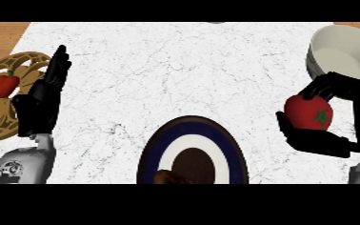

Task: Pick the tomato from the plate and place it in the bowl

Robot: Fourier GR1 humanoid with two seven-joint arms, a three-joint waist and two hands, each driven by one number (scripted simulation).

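A red tomato [309, 113] with a green stem star is held at the right edge, above the counter. My right hand [318, 142] curls round it, fingers over its top and thumb beneath. The cream bowl [339, 50] sits at the upper right corner, just beyond the tomato. The striped plate [193, 152], dark blue and white with a brown centre, lies at the bottom middle with a small brown thing at its near rim. My left hand [44, 95] rests open at the left edge, fingers up.
A woven golden basket [21, 63] holding a red pepper [7, 83] stands at the far left, partly behind my left hand. The white marbled counter [175, 71] spreads between the plate, the bowl and the basket.
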